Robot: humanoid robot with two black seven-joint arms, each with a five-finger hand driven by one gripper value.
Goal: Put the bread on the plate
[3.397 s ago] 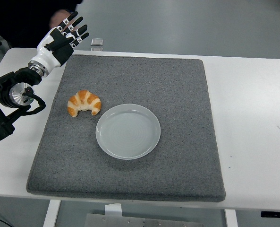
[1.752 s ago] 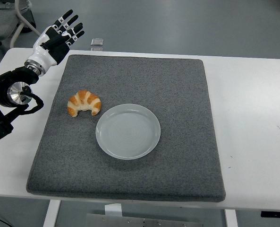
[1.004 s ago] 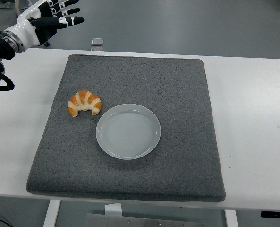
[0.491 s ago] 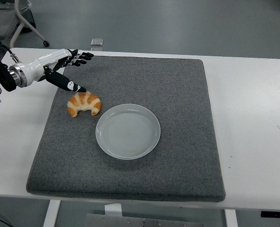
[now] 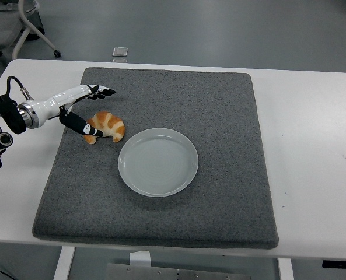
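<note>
A golden croissant [image 5: 108, 124] lies on the grey mat, just left of and behind an empty white plate [image 5: 158, 163]. My left hand [image 5: 100, 111] reaches in from the left edge, low over the mat at the croissant's left side. It is open: the fingers [image 5: 104, 91] stretch out behind the croissant, and the thumb [image 5: 86, 128] lies across the croissant's near left end. The fingers are not closed on the bread. The right arm is out of view.
A large grey foam mat [image 5: 219, 116] covers the middle of the white table [image 5: 313, 146]. A small grey object [image 5: 120, 53] sits at the table's far edge. A chair base [image 5: 35, 32] stands on the floor at the top left.
My left hand came down from high at the back left, dropped lower and moved in to the croissant; its thumb now lies over the croissant's left end. Croissant and plate have not moved.
</note>
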